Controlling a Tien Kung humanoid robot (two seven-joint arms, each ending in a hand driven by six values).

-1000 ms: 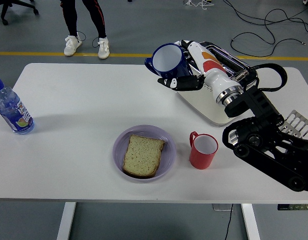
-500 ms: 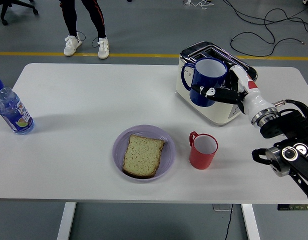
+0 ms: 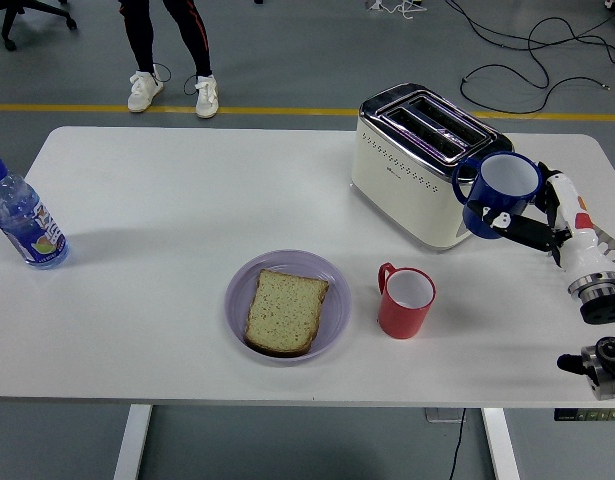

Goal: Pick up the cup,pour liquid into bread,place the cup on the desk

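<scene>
Blue glazed cup [image 3: 501, 193] is up off the surface [image 3: 157, 250], wrapped in the right hand [image 3: 532, 228], hanging just right of the toaster [image 3: 419, 165] at the far right. Left hand isn't in sight.

My worry: the cup is right beside the toaster's hard flank, so a sloppy descent could clip it and knock the cup crooked. It looks well clear of the surface's right edge, though, so that edge is no worry.

Textures: smooth cream toaster with shiny chrome slots, spongy bread [image 3: 285, 311] on a glossy lilac plate [image 3: 332, 275], a red mug [image 3: 406, 300] right of the plate, and a clear plastic bottle [image 3: 22, 219] far left.
</scene>
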